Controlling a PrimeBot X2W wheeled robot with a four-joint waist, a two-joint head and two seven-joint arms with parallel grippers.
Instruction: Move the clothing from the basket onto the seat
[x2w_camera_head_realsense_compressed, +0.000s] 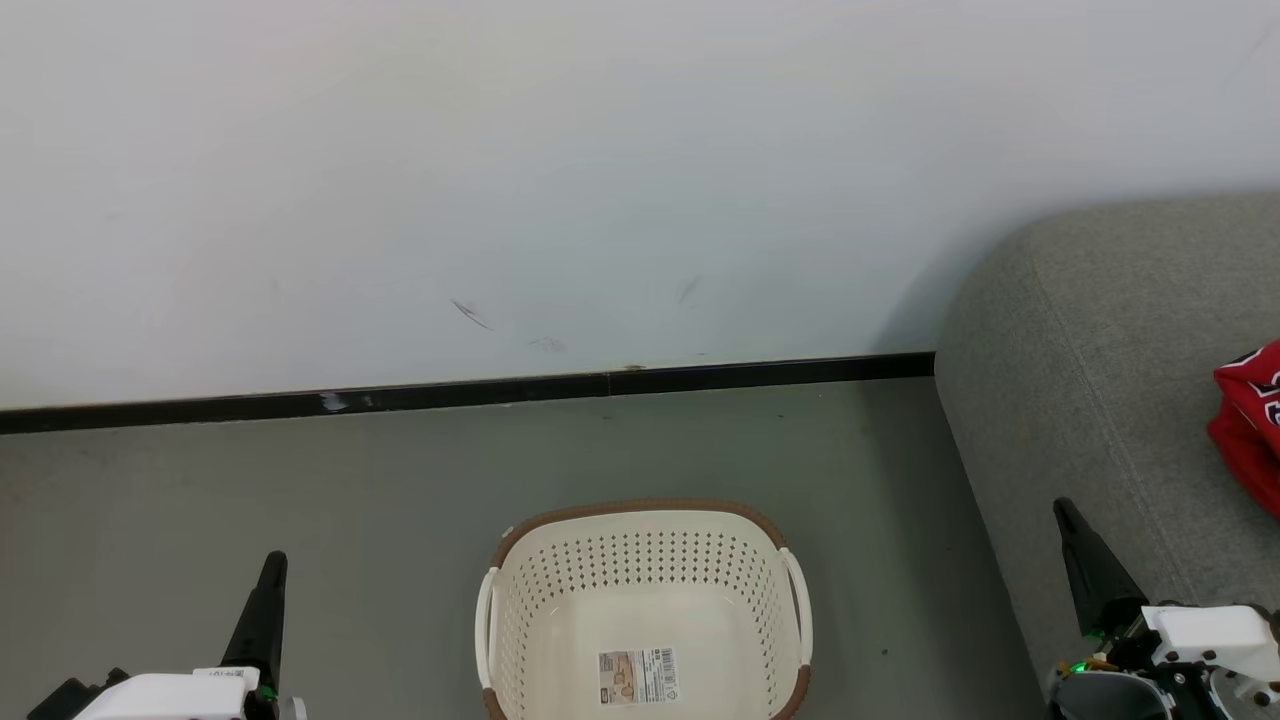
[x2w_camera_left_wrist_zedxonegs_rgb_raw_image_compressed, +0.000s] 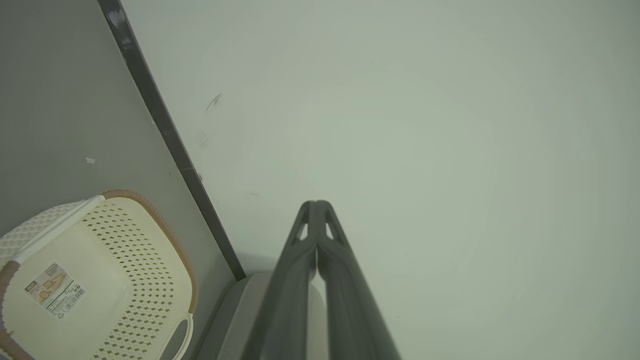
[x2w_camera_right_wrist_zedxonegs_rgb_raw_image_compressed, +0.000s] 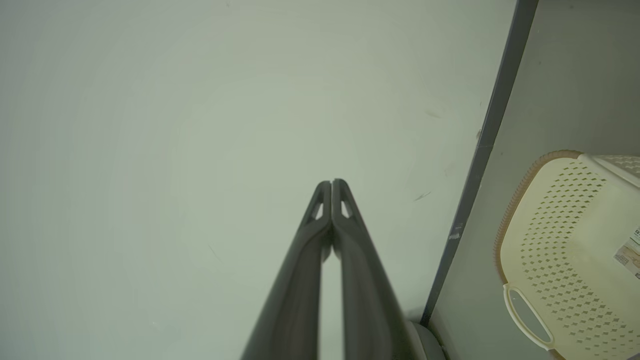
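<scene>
Clothing (x2w_camera_head_realsense_compressed: 1250, 430) lies on the seat (x2w_camera_head_realsense_compressed: 1080, 400), well apart from the basket (x2w_camera_head_realsense_compressed: 640, 565).

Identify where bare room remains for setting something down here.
Bare seat cushion lies between its rounded corner and the red clothing. Open floor runs from baseboard to basket. The basket's bottom holds just a sticker. Crowded: the seat's right edge.

- A barcode sticker (x2w_camera_head_realsense_compressed: 638, 677) is seen low centre, on the floor of the basket (x2w_camera_head_realsense_compressed: 640, 560); its print is too small to be read.
- Black-and-white lettering (x2w_camera_head_realsense_compressed: 1272, 382) is glimpsed on the clothing (x2w_camera_head_realsense_compressed: 1245, 430) at the right edge, cut off by the frame, nothing legible.
</scene>
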